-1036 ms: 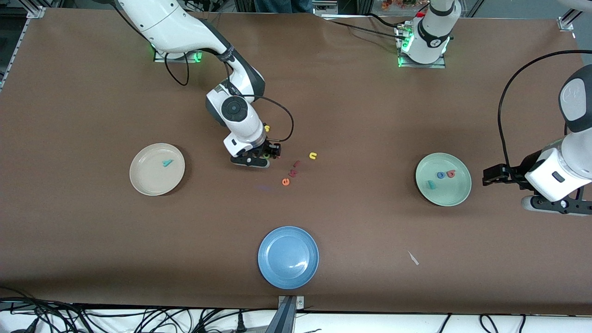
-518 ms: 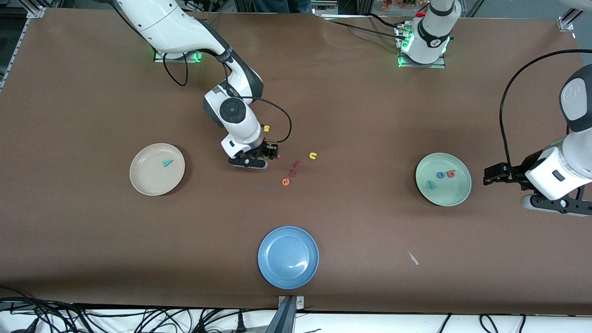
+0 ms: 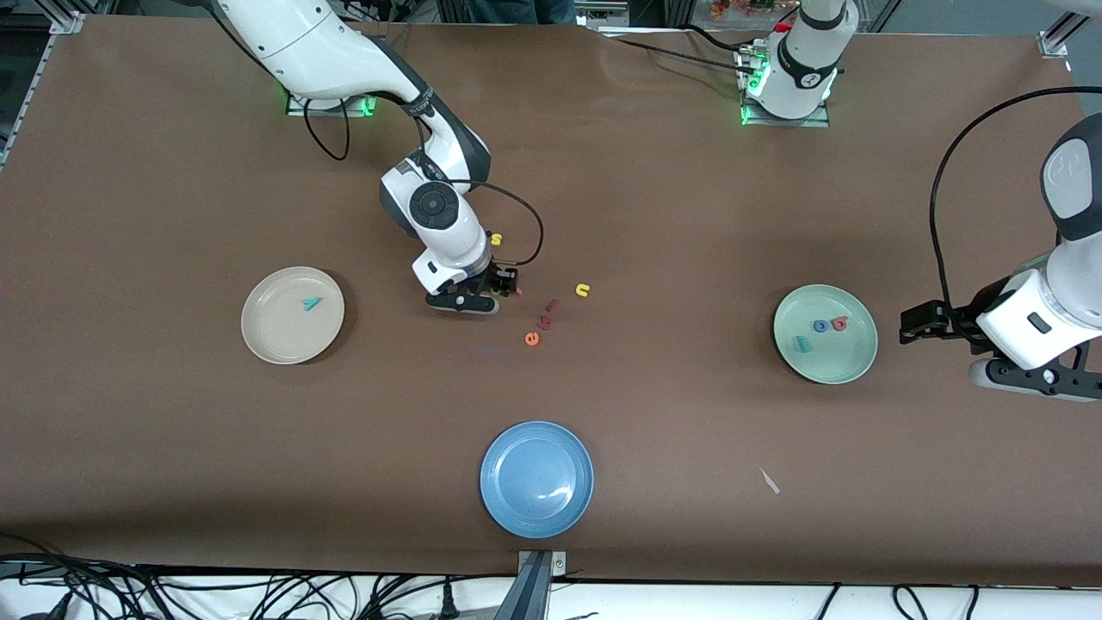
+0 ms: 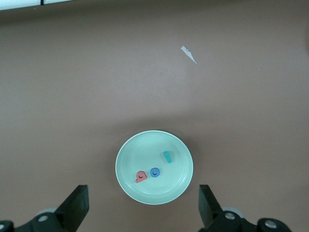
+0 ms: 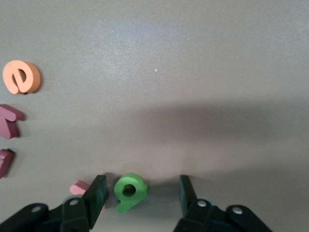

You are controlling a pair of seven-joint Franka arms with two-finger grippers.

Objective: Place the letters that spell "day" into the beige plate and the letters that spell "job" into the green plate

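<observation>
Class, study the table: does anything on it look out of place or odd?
One thing: a small white scrap lies on the bare brown table, between the blue plate and the green plate. It looks like stray litter, belonging neither to the toy letters nor to the plates.

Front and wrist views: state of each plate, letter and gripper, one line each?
beige plate: holds only the teal "y".
green plate: holds teal "j", blue "o", pinkish-red "b".
blue plate: nothing in it.
green "a": flat on the table, between the right gripper's fingers, not yet clamped.
right gripper: low at the table, open around the "a".
left gripper: open, holding nothing, waiting beside the green plate.
</observation>
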